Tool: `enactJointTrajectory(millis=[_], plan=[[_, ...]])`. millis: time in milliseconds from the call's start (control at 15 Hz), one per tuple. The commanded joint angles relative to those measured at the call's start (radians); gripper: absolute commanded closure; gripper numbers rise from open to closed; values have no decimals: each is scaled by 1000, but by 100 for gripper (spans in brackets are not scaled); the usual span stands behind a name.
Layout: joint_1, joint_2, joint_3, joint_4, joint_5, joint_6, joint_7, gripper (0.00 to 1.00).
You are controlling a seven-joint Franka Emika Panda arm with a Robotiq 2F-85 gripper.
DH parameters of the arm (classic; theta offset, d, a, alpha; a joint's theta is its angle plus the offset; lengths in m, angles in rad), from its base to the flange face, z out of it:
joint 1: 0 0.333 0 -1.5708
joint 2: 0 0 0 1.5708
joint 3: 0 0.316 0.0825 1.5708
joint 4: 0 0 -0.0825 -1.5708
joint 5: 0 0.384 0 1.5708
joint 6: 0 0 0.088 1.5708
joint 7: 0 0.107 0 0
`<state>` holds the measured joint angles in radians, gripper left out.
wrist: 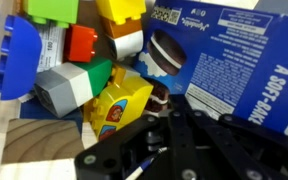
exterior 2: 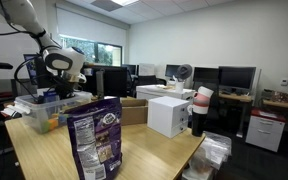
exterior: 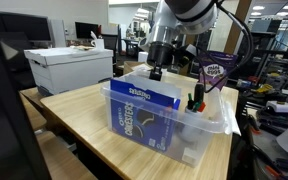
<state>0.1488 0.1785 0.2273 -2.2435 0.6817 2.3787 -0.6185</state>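
In both exterior views my gripper [exterior: 156,72] [exterior 2: 62,92] reaches shut down into a clear plastic bin [exterior: 212,128] [exterior 2: 34,112] on a wooden table. The bin holds a blue cookie box [exterior: 144,112] standing on its side and some markers [exterior: 196,98]. In the wrist view the black gripper [wrist: 176,110] has its jaws together, right above the blue cookie box [wrist: 234,50] and a yellow toy block [wrist: 124,100]. A green-and-grey block [wrist: 72,85], a red block [wrist: 81,42] and a blue block [wrist: 12,55] lie beside it. I see nothing clamped between the jaws.
A purple snack bag [exterior: 216,70] [exterior 2: 96,140] stands on the table beside the bin. A white box [exterior: 69,68] [exterior 2: 169,115] and an open cardboard box [exterior 2: 134,110] sit further along. Office desks, chairs and monitors surround the table.
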Motion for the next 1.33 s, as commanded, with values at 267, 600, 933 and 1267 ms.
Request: enactJointTrajectory(millis=[267, 600, 933, 1267], plan=[[-7, -17, 26, -9, 1, 77, 28, 100], [-16, -115, 7, 2, -8, -49, 29, 100], [-59, -348, -124, -32, -474, -192, 254, 99], [-117, -401, -161, -26, -825, -268, 429, 99]])
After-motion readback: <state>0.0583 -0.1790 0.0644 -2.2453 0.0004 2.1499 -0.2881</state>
